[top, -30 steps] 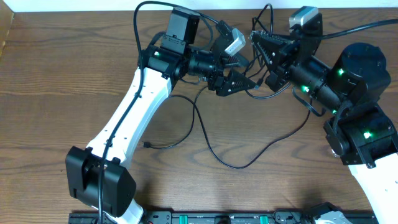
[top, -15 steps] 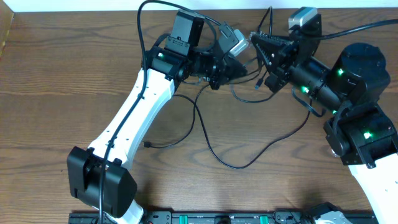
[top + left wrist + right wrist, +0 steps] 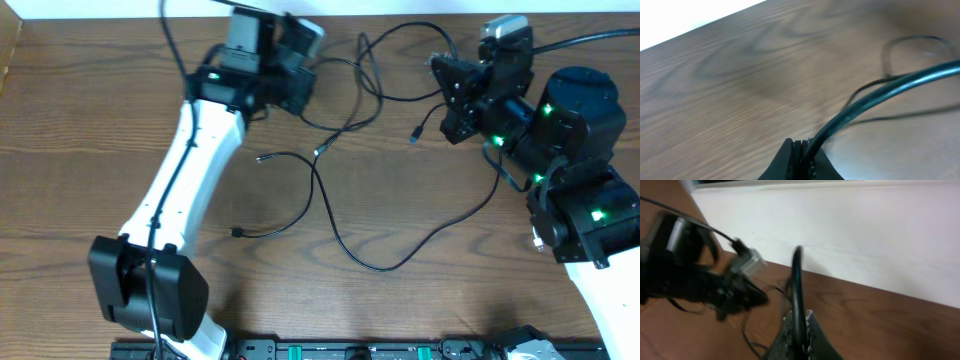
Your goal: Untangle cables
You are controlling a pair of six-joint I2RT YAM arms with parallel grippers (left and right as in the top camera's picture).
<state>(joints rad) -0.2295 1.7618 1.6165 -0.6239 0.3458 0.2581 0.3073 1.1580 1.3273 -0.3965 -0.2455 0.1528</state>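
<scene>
At the front of the tabletop one long strand of the cables lies loose (its plug end free). Farther back, loops cross, so I judge the untangling part done. The left arm and right arm reach apart at the far edge. The left jaws and right jaws each pinch a black strand.

Soft, even light on sharp overhead view; wrist views blurred (nearest cable sharp in the left one).
</scene>
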